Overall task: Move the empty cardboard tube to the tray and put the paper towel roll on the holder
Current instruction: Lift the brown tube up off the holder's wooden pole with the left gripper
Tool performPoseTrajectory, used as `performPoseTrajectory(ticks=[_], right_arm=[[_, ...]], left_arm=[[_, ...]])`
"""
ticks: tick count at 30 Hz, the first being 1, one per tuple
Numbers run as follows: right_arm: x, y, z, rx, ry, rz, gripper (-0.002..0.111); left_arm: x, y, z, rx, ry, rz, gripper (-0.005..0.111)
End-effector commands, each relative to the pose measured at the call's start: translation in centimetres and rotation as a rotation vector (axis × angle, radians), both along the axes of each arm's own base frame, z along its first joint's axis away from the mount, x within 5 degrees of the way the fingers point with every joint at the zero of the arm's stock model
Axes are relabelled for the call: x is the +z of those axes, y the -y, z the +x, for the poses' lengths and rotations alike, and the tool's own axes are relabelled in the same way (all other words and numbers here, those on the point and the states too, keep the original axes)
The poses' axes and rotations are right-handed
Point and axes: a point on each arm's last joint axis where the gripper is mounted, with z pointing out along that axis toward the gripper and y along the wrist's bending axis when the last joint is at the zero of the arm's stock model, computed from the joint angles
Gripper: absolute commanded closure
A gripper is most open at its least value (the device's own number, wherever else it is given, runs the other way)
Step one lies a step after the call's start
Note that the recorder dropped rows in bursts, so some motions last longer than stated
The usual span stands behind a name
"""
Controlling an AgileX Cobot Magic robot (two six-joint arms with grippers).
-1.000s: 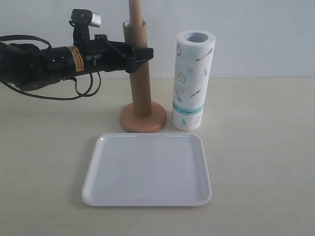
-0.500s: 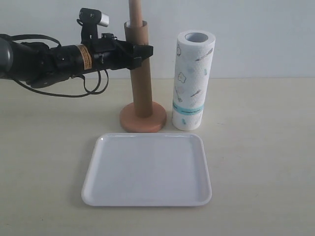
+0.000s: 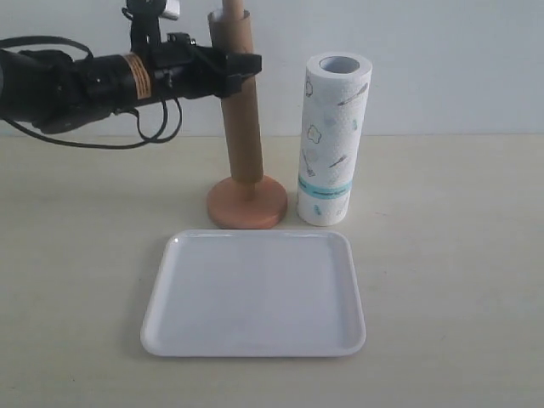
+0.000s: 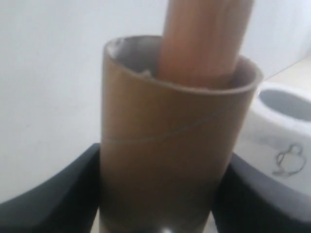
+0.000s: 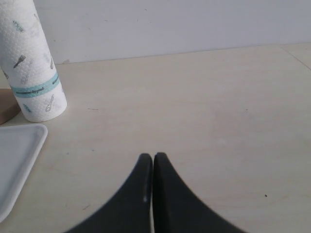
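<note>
The brown cardboard tube [image 3: 240,102] stands over the pole of the wooden holder [image 3: 247,202], lifted a little off the disc base so a short stretch of pole shows below it. My left gripper [image 3: 241,72] is shut on the tube near its top; in the left wrist view the black fingers [image 4: 58,194] clamp both sides of the cardboard tube [image 4: 170,145], with the holder's pole [image 4: 204,39] poking out of it. The paper towel roll [image 3: 334,140] stands upright right of the holder. The white tray [image 3: 255,293] lies in front. My right gripper [image 5: 153,158] is shut on nothing above the table.
A white wall stands behind the table. The right wrist view shows the paper towel roll [image 5: 34,68] and a corner of the tray [image 5: 17,160], with bare beige tabletop [image 5: 194,107] beyond the fingertips.
My left gripper has risen with the cardboard tube in it; the tube slid up the holder's pole and its lower end now hangs just above the disc base.
</note>
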Motion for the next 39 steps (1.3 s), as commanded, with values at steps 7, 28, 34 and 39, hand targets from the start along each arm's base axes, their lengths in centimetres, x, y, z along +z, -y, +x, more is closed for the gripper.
performPoseTrajectory(ticks=[7,28,34,39], right_arm=[[0.1,0.1,0.0,-0.009,0.015,-0.002,0.108],[0.1,0.1,0.0,-0.009,0.015,-0.002,0.108],[0.1,0.1,0.0,-0.008,0.012,-0.002,0.108],[0.1,0.1,0.0,-0.008,0.012,-0.002,0.108]], left_arm=[[10.4,-0.8,-3.6,-0.008,0.152,-0.133,0.103],[24.6,-4.1,-12.2,0.076,0.337,-0.240,0.103],[28.5,-5.3,-16.6,0.071,0.468,-0.243,0.103],[31.2,-6.4,-21.2,0.068,0.628,-0.143,0.103]])
